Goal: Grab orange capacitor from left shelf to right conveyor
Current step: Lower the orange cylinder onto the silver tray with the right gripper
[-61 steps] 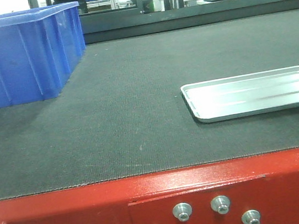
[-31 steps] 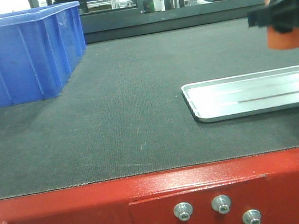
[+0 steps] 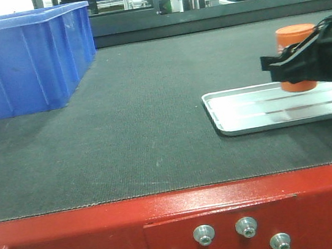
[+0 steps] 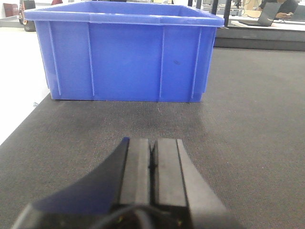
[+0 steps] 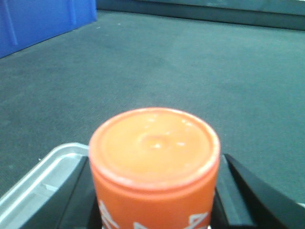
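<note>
A: Where is the orange capacitor [image 3: 298, 58]?

B: Pinched upright in the right gripper [image 3: 306, 62], over the silver tray [image 3: 245, 117] near the right conveyor's [image 3: 142, 128] right edge.

A: What is left?

B: Release onto the tray. Left gripper [image 4: 153, 162] pressed together, empty.

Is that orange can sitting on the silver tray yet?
Not yet: front view shows the orange can low over the silver tray, held in the right tool, its base in view.

Low front view along right conveyor [image 3: 124, 136]; both wrist views share it.
</note>
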`<action>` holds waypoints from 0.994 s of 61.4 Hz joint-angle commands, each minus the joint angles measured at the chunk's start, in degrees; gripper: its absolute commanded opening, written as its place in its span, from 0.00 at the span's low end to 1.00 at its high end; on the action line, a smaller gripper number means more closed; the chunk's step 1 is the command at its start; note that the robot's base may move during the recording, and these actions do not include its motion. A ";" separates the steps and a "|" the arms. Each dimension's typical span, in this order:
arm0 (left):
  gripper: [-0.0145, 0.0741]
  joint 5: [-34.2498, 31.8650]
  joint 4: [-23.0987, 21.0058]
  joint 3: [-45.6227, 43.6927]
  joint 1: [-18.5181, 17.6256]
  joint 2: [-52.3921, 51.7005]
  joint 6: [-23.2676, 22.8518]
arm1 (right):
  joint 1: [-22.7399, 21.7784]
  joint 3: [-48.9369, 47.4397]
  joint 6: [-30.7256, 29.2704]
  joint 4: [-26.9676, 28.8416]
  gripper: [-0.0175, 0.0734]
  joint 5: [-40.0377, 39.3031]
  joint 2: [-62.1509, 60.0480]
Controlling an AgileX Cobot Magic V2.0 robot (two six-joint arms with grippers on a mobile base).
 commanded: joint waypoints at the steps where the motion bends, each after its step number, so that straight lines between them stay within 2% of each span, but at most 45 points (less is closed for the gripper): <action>1: 0.02 -5.01 -0.10 -0.35 -0.26 -0.64 -0.08 | -0.40 -1.42 -0.16 -0.72 0.27 -5.91 -0.64; 16: 0.02 -5.01 -0.10 -0.35 -0.26 -0.64 -0.08 | -0.40 -1.42 -0.16 -0.72 0.28 -6.12 1.96; 21: 0.02 -5.01 -0.10 -0.35 -0.26 -0.64 -0.08 | -0.40 -1.42 -0.16 -0.72 0.30 -6.63 1.96; 24: 0.02 -5.01 -0.10 -0.35 -0.26 -0.64 -0.08 | -0.40 -1.36 -0.16 -0.72 0.37 -6.69 1.96; 25: 0.02 -5.01 -0.10 -0.35 -0.26 -0.64 -0.08 | -0.40 -1.36 -0.16 -0.72 0.44 -6.64 1.96; 32: 0.02 -5.01 -0.10 -0.35 -0.26 -0.64 -0.08 | -0.40 -1.36 -0.11 -0.72 0.74 -5.91 1.62; 37: 0.02 -5.01 -0.10 -0.35 -0.26 -0.64 -0.08 | -0.40 -1.36 -0.01 -0.72 0.89 -3.66 0.20; 46: 0.02 -5.01 -0.10 -0.35 -0.26 -0.64 -0.08 | -0.40 -1.17 1.46 -0.72 0.88 3.80 -4.78; 61: 0.02 -5.01 -0.10 -0.35 -0.26 -0.64 -0.08 | -0.40 -1.17 11.32 -1.10 0.88 20.03 -19.71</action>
